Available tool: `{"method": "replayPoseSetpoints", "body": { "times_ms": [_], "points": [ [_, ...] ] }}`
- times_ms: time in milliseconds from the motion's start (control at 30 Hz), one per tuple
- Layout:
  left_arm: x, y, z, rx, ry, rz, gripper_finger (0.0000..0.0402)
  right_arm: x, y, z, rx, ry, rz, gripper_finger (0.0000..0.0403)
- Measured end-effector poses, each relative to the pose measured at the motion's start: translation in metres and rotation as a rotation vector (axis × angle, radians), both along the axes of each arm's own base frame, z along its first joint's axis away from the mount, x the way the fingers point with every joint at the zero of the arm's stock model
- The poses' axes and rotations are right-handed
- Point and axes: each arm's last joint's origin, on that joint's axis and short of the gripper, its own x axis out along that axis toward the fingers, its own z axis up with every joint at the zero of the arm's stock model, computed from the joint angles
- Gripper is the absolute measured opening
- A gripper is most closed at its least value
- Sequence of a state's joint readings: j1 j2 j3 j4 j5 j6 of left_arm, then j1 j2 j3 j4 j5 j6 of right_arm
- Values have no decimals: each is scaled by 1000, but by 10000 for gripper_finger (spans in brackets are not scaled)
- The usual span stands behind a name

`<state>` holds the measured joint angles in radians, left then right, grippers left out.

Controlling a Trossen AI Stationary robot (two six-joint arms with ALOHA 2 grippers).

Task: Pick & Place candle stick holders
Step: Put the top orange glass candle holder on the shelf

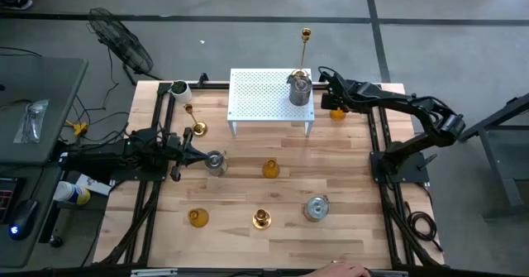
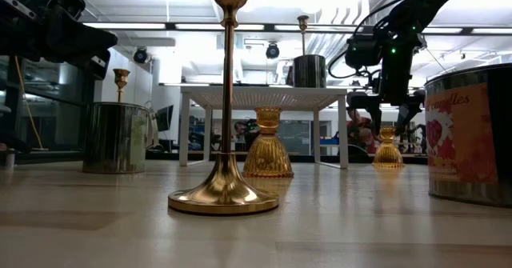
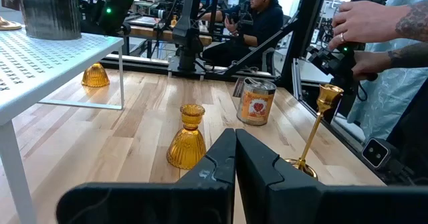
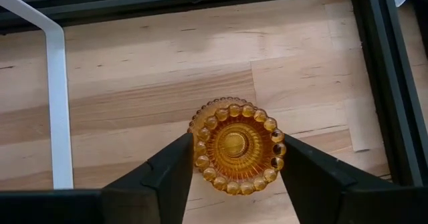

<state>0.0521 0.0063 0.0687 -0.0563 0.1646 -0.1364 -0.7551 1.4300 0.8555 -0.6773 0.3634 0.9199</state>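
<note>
The right gripper (image 4: pixel 234 160) hangs over the small amber-orange beaded glass candle holder (image 4: pixel 235 145) that stands on the wooden surface (image 1: pixel 248 198) at its far right, just beside the right leg of the white perforated metal rack (image 1: pixel 264 95). Its jaws stand partly open, one on each side of the holder's beaded rim and close against it; whether they already press the glass I cannot tell. To do this well, I judge the jaws should close evenly across the widest part with the holder centred, gently enough that the ribbed glass does not slip or tip, then lift straight up clear of the rack leg. The holder stands upright, long axis vertical, mouth upward toward the wrist. The left gripper (image 3: pixel 234 167), jaws shut and empty, waits raised at the left near a squat silver cup (image 1: pixel 216 162).
</note>
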Motion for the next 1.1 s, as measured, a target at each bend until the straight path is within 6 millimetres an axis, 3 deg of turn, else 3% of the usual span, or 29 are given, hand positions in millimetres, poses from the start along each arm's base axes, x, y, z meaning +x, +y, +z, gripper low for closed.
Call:
{"method": "replayPoseSetpoints", "body": {
  "times_ms": [267,1100],
  "points": [
    [0,0,0,0,0,0,0,0,0,0,2,4,5,171],
    [0,0,0,0,0,0,0,0,1,1,18,-3,34,162]
  ]
}}
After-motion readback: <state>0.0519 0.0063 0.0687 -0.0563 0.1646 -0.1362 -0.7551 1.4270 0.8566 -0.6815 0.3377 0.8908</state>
